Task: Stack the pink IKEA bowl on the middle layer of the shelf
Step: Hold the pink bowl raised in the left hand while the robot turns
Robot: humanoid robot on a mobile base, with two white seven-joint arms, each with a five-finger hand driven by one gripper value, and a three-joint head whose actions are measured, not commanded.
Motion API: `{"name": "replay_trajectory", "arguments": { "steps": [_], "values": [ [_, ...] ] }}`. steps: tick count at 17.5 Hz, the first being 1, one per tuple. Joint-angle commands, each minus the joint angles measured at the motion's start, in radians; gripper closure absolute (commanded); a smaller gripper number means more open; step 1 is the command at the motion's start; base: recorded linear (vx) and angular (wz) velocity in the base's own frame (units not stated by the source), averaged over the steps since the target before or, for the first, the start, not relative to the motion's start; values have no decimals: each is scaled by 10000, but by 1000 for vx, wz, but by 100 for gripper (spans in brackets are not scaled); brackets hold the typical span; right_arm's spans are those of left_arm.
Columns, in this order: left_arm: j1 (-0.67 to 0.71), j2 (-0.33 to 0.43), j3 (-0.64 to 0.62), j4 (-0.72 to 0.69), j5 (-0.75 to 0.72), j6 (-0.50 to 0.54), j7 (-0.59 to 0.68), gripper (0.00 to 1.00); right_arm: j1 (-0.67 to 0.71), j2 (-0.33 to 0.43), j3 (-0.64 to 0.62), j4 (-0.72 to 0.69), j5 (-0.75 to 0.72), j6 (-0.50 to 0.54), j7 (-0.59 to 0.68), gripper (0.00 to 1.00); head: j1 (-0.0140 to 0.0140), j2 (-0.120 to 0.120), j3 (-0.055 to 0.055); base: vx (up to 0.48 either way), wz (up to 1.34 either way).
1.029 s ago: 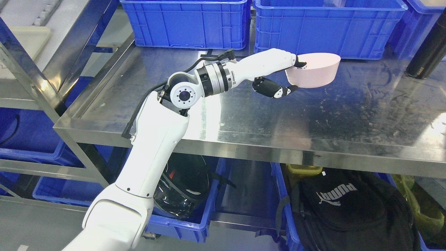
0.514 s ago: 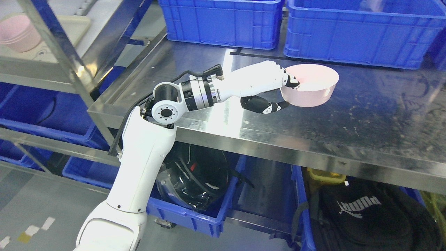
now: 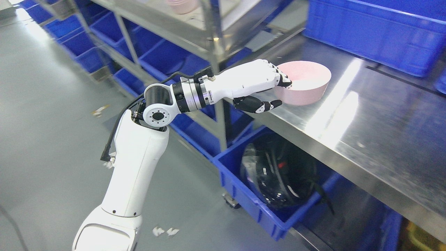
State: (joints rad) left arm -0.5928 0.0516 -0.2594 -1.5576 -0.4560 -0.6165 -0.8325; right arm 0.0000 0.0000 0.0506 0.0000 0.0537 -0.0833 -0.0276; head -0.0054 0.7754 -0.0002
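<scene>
Here we saw our left hand (image 3: 264,87) gripping the pink bowl (image 3: 303,83) at its near rim, fingers (image 3: 284,78) hooked over the edge and the thumb (image 3: 258,104) pressed underneath. Below the hand ran the steel table (image 3: 366,122) edge, with bare tabletop stretching off to the right of the bowl. Behind the hand stood the shelf (image 3: 212,52) post, close by; on a shelf layer up beyond it sat other pink bowls (image 3: 181,5).

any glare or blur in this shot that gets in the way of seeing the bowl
Head view: a bright streak of glare runs across the steel table top right of the pink plastic bowl; the shelf posts and blue crates behind look motion-smeared; the bowl and the white left hand gripping its rim stay fairly sharp.
</scene>
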Motion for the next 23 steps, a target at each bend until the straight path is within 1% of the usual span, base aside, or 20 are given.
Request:
{"name": "replay_trajectory", "arguments": {
  "steps": [1,5,11,17,23],
  "values": [
    [206,-71,124,-346,-119,-2,-4,98,230,-175,0,-175,0,5,15,0,0,0,0,5,1433],
    [404,-316,109,-346,-364,-17,-4,98,230,-175,0,-175,0,5,15,0,0,1,0,25,1462],
    [590,-342,124,-346,-503,-33,-4,97,230,-175,0,-175,0,5,15,0,0,3,0,62,1379],
    [575,-342,139,-331,-503,-48,-4,97,230,-175,0,-175,0,5,15,0,0,3,0,93,656],
    [605,-342,139,-331,-503,-125,-4,97,230,-175,0,-175,0,5,15,0,0,3,0,185,176]
  ]
}}
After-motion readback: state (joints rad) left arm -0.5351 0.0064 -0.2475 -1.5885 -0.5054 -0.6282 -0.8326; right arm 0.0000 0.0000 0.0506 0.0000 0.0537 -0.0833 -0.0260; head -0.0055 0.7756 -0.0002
